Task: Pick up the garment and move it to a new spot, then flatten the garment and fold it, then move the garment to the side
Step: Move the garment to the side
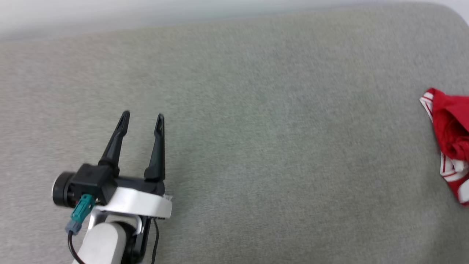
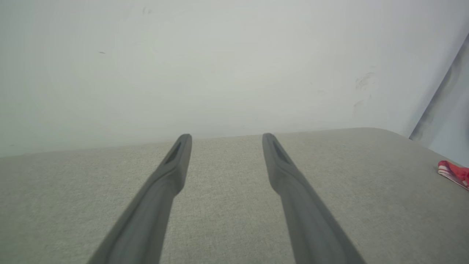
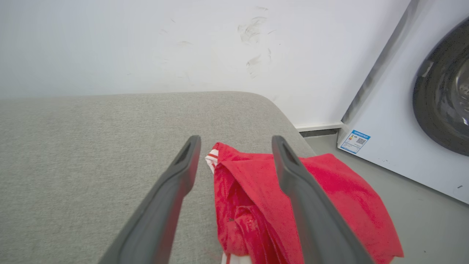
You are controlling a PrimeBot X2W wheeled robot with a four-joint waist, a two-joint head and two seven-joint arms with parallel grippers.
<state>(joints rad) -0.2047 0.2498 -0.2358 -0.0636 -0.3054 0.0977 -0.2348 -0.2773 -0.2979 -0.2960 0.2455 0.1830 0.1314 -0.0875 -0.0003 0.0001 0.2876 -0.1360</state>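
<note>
The garment (image 1: 450, 135) is a crumpled red shirt with red-and-white striped trim, lying at the right edge of the grey cushioned surface (image 1: 256, 128). In the right wrist view the garment (image 3: 253, 190) lies bunched under my right gripper (image 3: 236, 141), partly hanging over the surface's right edge; the gripper is open above it, nothing between its fingers. My left gripper (image 1: 142, 118) stands open at the lower left of the head view, far from the shirt. In the left wrist view my left gripper (image 2: 226, 137) is open, and a small piece of the garment (image 2: 453, 173) shows at the far right.
A white wall (image 3: 146, 44) runs behind the grey surface. A white washing machine (image 3: 410, 121) with a dark round door stands on the grey floor (image 3: 421, 220) just right of the surface's rounded corner.
</note>
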